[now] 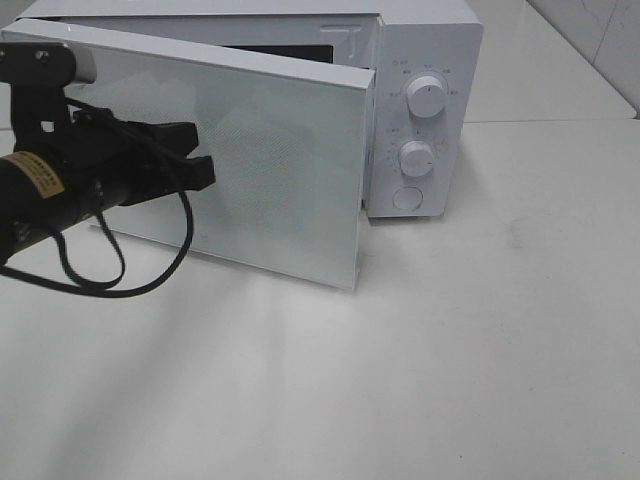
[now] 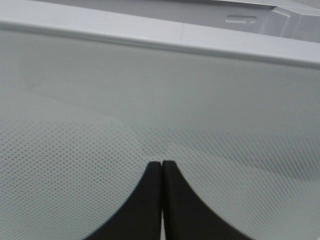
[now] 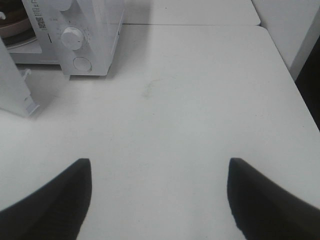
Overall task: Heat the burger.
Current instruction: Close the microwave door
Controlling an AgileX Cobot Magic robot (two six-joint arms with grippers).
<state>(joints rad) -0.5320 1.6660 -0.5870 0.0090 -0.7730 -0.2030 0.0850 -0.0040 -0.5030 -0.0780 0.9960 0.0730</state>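
The burger is hidden from every view. A white microwave (image 1: 440, 40) stands at the back of the table with its door (image 1: 270, 180) swung partly open toward the front left. My left gripper (image 1: 200, 160) is shut, its tips against the outer face of the door's dotted window (image 2: 150, 100). In the left wrist view the two black fingers (image 2: 162, 165) meet with nothing between them. My right gripper (image 3: 160, 165) hangs open over bare table (image 3: 190, 100) to the right of the microwave (image 3: 90, 30), holding nothing.
Two round knobs (image 1: 427, 97) (image 1: 416, 158) and a round button (image 1: 407, 197) sit on the microwave's right panel. A black cable (image 1: 120, 270) loops below the left arm. The white table (image 1: 450, 350) spreads in front. The door's free edge (image 3: 15, 85) juts out near the right gripper's side.
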